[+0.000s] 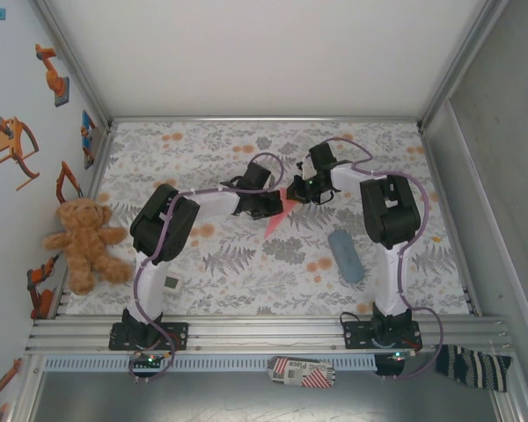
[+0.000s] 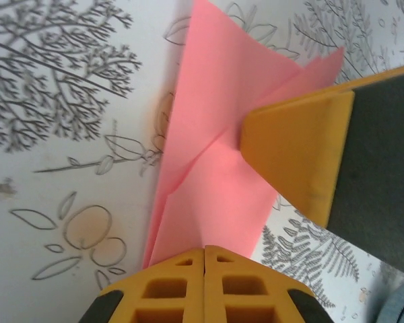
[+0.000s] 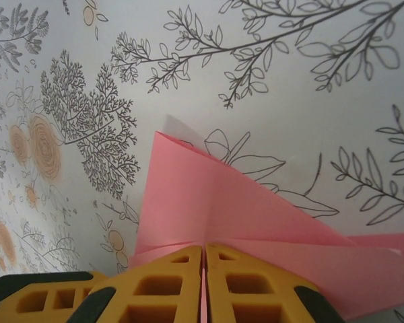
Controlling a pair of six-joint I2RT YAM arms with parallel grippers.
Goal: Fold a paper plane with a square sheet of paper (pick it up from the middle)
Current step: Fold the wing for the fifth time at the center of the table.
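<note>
Mid-fold, centre frame: left gripper (image 2: 205, 259) and right gripper (image 3: 203, 259) each have jaws pinched on the paper (image 2: 215, 134). The next move likely calls for an aligned crease.

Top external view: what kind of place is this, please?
Probably a robot test cell: left arm and right arm bolted to an aluminium rail, white enclosure walls, a teddy bear beside the patterned table.

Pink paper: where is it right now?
Top external view: the pink paper is over mid-table, gripped by both the left end effector and the right end effector, farther back and left of the grey-blue pouch.
</note>
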